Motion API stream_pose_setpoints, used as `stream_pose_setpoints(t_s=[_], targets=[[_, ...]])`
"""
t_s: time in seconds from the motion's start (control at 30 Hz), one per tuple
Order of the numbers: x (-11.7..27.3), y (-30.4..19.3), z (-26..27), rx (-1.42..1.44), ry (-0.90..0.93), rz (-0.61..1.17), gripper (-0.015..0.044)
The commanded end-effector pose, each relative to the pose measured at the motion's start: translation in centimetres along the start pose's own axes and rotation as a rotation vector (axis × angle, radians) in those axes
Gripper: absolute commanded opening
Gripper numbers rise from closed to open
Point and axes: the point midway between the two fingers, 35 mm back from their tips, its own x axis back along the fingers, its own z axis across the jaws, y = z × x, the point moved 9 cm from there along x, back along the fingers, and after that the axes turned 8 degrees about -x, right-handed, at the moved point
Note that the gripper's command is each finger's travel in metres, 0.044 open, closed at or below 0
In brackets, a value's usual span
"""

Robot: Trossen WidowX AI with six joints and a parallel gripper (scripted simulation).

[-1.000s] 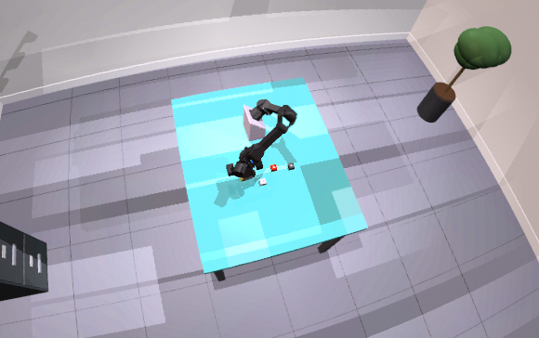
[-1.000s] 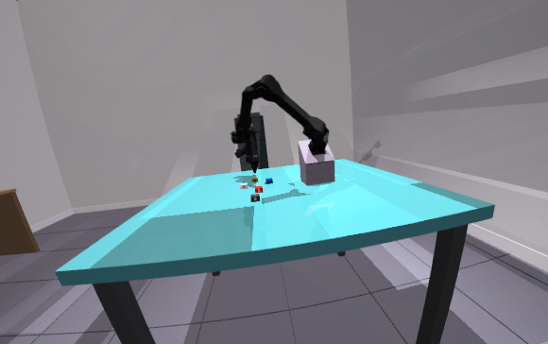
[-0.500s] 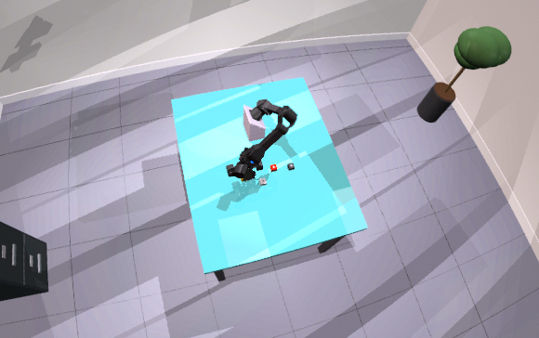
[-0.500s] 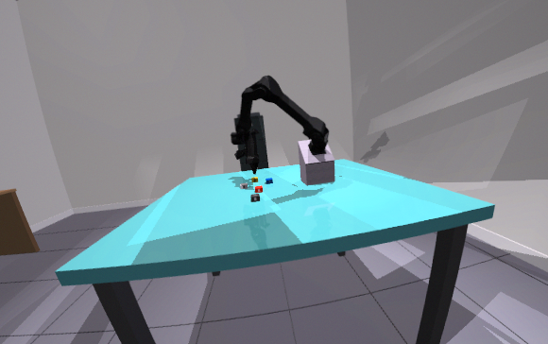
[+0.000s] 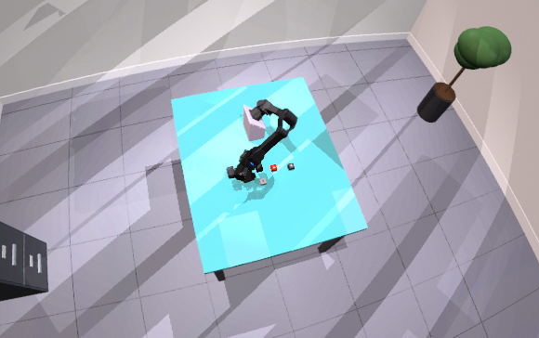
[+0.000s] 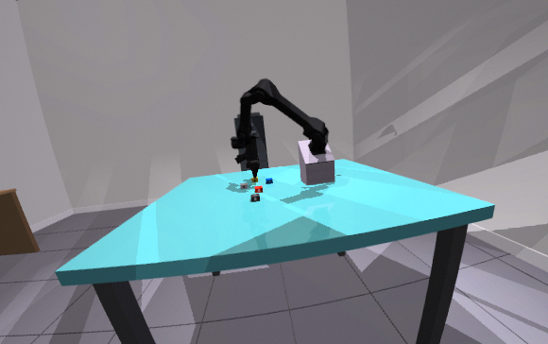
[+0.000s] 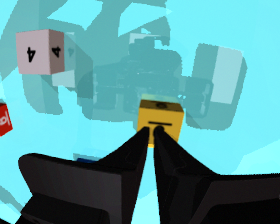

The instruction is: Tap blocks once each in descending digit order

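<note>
The yellow block (image 6: 254,180) (image 7: 146,116) stands on the table under my gripper (image 6: 254,176) (image 7: 151,132). The gripper is shut, its tips together at the top face and covering most of the digit; only a dark bar shows clearly. Contact cannot be told for certain. A pale block (image 5: 263,181) (image 6: 244,186) (image 7: 32,52) shows 4. A red block (image 5: 273,167) (image 6: 258,189) (image 7: 1,120) is cut off at the wrist view's left edge, its digit unclear. A blue block (image 6: 269,180) (image 7: 86,160) is mostly hidden behind a finger. A dark block (image 5: 291,166) (image 6: 255,197) has an unreadable digit.
The arm's base stands on a pale pink box (image 5: 255,133) (image 6: 318,173) on the turquoise table (image 5: 295,209) (image 6: 196,227). The other blocks stand close around the yellow one. The arm's shadow falls across the blocks' area.
</note>
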Motion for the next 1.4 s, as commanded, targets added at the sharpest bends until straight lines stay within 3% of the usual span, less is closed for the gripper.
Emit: stream_pose_setpoints(t_s=[0.0,0.1,0.23,0.47,0.63,0.83,1.2,1.37], targets=[[-0.4,-0.3,-0.1,-0.011,0.008,0.006,0.0020],[-0.4,-0.3,-0.1,-0.011,0.008,0.006,0.0020],[2.6,-0.3,-0.1,-0.011,0.006,0.005,0.0020],[2.9,-0.2,-0.1,-0.011,0.006,0.005,0.0020],[10.4,-0.2,-0.2,-0.011,0.002,0.005,0.0020],[10.8,-0.2,0.1,-0.011,0.002,0.005,0.0020],[10.9,-2.6,15.1,-0.014,0.009,0.007,0.0020],[10.8,-3.0,15.9,-0.013,0.011,0.009,0.0020]])
